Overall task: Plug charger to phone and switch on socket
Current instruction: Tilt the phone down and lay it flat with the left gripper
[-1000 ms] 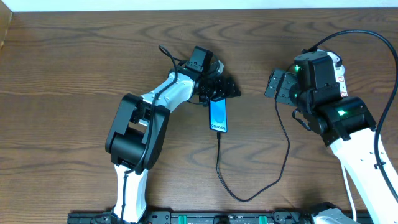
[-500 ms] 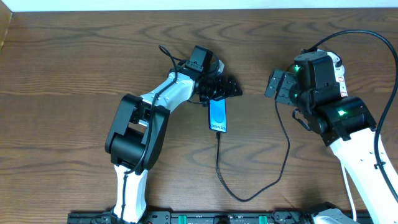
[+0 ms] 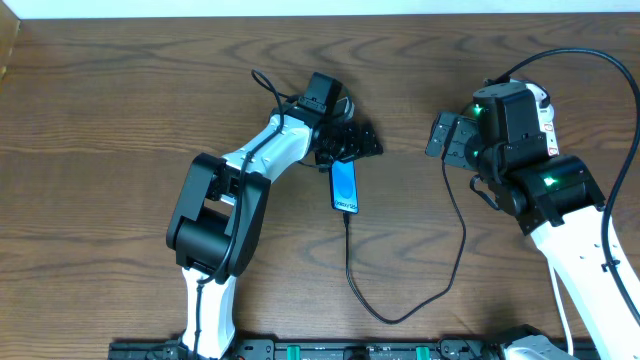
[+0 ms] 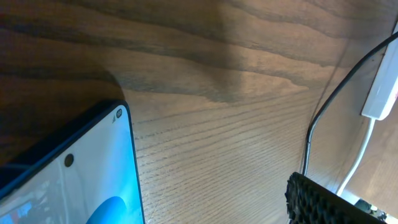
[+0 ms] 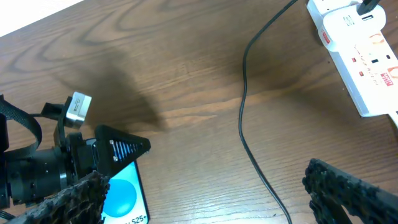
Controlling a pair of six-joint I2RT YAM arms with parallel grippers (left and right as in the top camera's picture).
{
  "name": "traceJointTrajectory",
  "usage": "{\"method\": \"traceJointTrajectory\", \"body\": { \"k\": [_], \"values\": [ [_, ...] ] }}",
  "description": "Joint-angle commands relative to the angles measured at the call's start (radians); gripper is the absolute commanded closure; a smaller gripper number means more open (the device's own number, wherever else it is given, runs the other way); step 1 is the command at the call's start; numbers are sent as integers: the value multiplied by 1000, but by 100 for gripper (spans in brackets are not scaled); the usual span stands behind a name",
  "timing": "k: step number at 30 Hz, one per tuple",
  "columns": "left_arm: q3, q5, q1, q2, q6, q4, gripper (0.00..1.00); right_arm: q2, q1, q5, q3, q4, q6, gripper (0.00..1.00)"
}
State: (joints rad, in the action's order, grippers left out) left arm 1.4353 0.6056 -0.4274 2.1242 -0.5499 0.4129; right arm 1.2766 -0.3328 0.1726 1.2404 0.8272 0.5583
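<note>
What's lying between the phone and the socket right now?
In the right wrist view, only the black charger cable crosses the bare table between the phone and the socket.

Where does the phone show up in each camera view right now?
Overhead: phone near the picture's centre, lying lengthwise.
Left wrist: bottom-left corner, partly cut off.
Right wrist: bottom-left, blue screen showing.
Shared landmark: the thin black charger cable.
</note>
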Motion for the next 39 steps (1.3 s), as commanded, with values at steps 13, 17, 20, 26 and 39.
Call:
{"method": "traceJointTrajectory", "body": {
  "k": [13, 17, 20, 26, 39],
  "values": [
    [-19, -151, 2, 34, 2, 69, 10, 6, -2, 0, 1, 4, 6, 1],
    [-19, -151, 2, 34, 2, 73, 10, 6, -2, 0, 1, 3, 6, 1],
    [-19, -151, 2, 34, 3, 73, 10, 6, -2, -7, 1, 4, 6, 1],
    [-19, -151, 2, 34, 2, 73, 10, 6, -2, -7, 1, 4, 6, 1],
    [-19, -211, 2, 34, 3, 130, 10, 6, -2, -7, 1, 8, 6, 1]
  ]
}}
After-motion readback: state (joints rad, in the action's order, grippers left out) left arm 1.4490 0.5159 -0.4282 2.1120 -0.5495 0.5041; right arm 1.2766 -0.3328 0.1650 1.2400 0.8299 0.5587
